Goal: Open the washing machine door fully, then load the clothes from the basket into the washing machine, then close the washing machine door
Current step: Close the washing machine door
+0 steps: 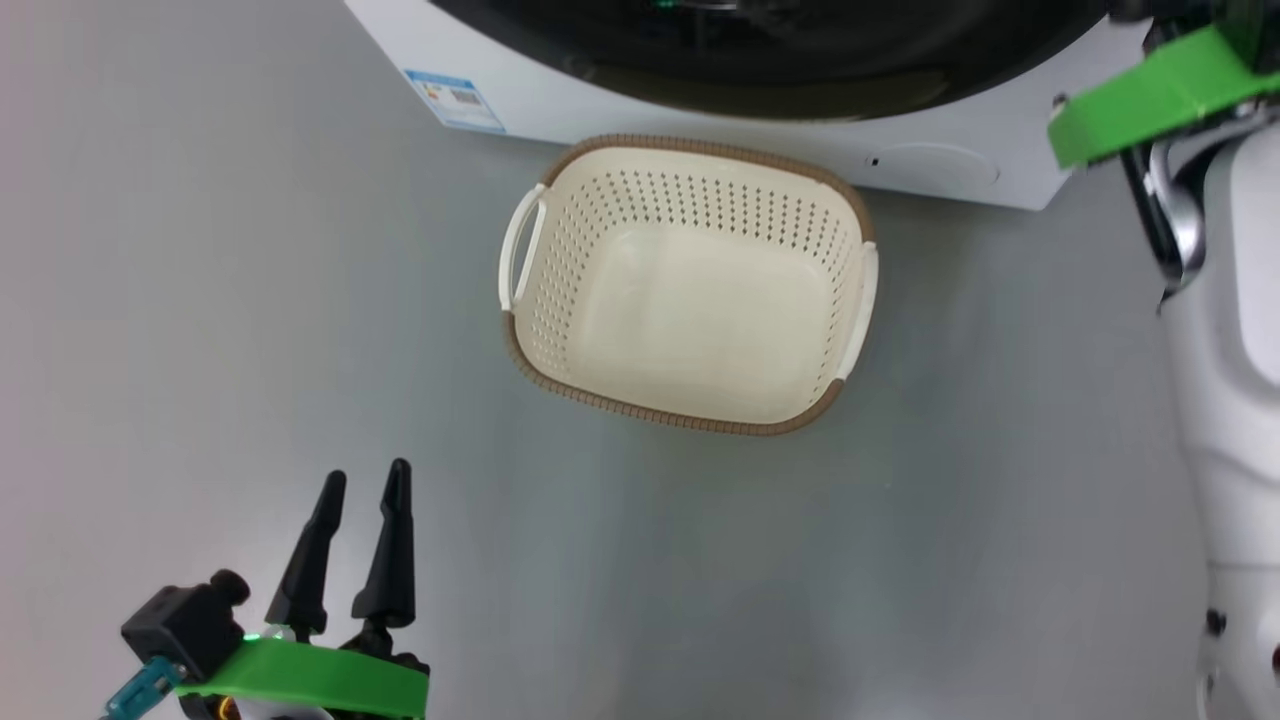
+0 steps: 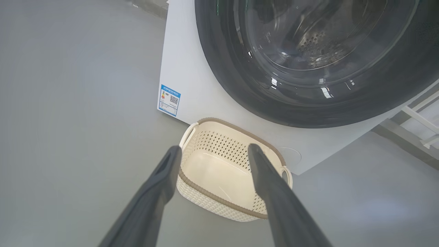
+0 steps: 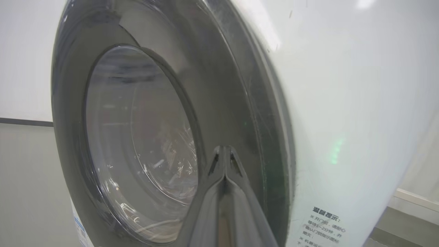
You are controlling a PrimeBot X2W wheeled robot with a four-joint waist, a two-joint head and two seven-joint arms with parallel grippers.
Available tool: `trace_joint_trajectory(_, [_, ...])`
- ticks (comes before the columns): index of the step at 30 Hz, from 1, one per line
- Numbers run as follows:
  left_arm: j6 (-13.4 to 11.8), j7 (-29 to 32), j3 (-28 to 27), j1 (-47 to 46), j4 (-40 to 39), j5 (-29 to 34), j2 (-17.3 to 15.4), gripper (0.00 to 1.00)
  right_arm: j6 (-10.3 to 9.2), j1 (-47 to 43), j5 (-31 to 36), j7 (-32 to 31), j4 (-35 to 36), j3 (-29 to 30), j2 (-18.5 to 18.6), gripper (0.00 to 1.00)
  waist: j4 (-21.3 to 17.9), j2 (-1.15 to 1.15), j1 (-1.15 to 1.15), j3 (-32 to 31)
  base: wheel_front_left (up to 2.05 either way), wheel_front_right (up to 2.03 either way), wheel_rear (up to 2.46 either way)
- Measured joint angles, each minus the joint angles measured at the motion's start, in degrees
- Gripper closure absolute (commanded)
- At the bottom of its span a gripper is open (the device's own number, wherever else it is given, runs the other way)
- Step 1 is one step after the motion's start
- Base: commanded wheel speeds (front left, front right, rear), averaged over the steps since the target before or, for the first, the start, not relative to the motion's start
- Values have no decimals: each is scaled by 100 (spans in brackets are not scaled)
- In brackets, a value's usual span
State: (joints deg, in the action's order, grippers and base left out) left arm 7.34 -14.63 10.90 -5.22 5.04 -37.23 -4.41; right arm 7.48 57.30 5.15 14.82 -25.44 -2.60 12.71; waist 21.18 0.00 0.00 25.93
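Note:
The washing machine (image 1: 930,165) stands at the top of the head view, its door (image 1: 760,90) closed flush against the white front. The basket (image 1: 700,200) sits on the floor just before it, and its inside is bare. The clothes are out of view. My left gripper (image 1: 367,475) hovers open at the lower left, well short of the basket (image 2: 219,202), with nothing between its fingers. In the right wrist view my right gripper (image 3: 224,148) is shut, its tips close against the door's black rim (image 3: 240,103) beside the glass bowl (image 3: 137,120); whether they touch I cannot tell.
Grey floor surrounds the basket on all sides but the machine's. A blue label sticker (image 2: 169,100) marks the machine's lower left corner. My right arm's green band (image 1: 1150,90) and pale forearm (image 1: 1230,300) fill the right edge of the head view.

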Motion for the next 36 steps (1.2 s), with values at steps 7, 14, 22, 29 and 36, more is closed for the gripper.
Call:
trace_joint_trajectory(7, [0,0,-220,138,45,186,-8,0,0,-1423,-435,0,962,49,-96,0,-182,0,0,-484,0,0,0])
trace_joint_trajectory(14, [-1,0,-534,672,65,631,10,0,0,-3283,-781,-1,1758,254,-410,0,-496,0,0,-1129,0,0,0])
trace_joint_trajectory(22, [0,0,-728,1199,20,1043,98,0,-1,-5069,-1131,-5,2235,539,-743,0,-1047,0,0,-1811,0,0,0])
trace_joint_trajectory(29, [0,0,-884,1477,-42,1251,146,0,-1,-5904,-1178,-7,2477,636,-943,0,-1607,0,0,-2199,0,0,0])
trace_joint_trajectory(36, [0,0,-990,1478,-65,1412,163,0,-1,-6384,-1084,-7,2568,939,-1012,0,-1932,0,0,-2505,0,0,0])
